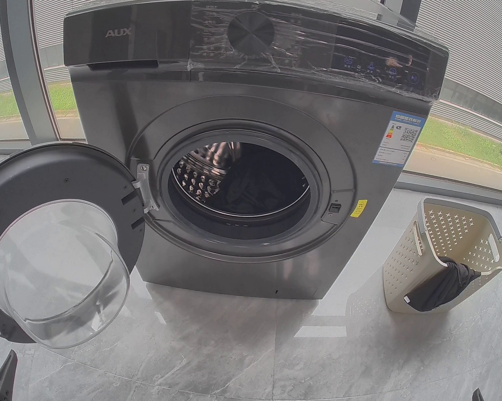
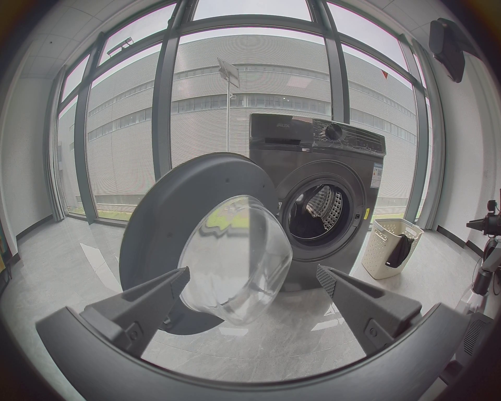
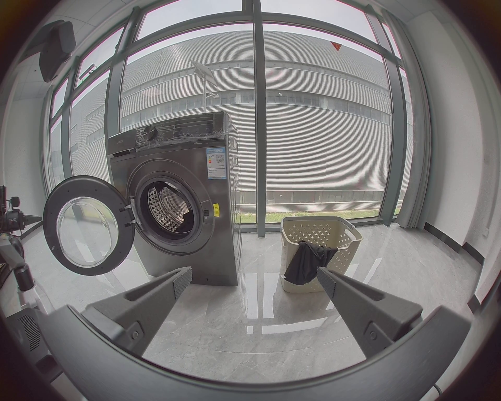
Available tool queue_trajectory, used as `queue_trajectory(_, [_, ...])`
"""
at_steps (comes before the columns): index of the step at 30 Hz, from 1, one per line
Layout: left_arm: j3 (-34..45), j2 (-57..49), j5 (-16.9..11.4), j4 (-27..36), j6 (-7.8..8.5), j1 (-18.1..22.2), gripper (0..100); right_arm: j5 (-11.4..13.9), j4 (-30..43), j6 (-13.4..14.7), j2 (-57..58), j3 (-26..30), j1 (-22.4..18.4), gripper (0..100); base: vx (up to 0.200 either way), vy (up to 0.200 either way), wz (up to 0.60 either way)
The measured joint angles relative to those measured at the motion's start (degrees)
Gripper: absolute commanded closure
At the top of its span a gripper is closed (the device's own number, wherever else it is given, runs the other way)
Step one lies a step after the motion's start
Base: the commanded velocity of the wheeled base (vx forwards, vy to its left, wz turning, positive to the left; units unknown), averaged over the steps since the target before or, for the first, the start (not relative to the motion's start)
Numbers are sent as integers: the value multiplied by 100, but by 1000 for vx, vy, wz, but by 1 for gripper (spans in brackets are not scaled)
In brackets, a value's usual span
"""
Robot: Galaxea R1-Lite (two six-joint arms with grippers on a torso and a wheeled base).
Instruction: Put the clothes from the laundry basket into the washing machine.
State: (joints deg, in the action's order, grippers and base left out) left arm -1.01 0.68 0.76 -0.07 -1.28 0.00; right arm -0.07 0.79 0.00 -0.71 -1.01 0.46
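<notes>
A limp black cloth garment [image 1: 442, 288] overhangs the cream perforated plastic basket [image 1: 404, 253] at three o'clock. It is likely light, so pinch the hanging fold. The left gripper [image 2: 253, 270] and right gripper [image 3: 254, 271] gape, empty.

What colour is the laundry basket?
The basket is cream; best in the right wrist view.

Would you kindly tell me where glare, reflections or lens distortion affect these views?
Head view: daylight reflects in bright patches on the glossy floor, and wrap glints on the washing machine panel. Left wrist view: the glass bowl of the door carries reflections. Both wrist views: fisheye bends the window frames.
</notes>
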Motion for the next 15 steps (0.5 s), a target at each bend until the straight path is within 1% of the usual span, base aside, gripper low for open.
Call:
queue_trajectory(5, [0, -2, 2, 0, -27, 2, 0, 0, 0, 0, -2, 0, -2, 0, 0, -200, 0])
queue_trajectory(11, [2, -2, -5, 7, 44, 0, 0, -2, -4, 0, -2, 2, -6, 0, 0, -200, 0])
queue_trajectory(15, [2, 0, -7, 10, 39, 0, 0, -2, -1, 0, -4, 2, -2, 0, 0, -200, 0])
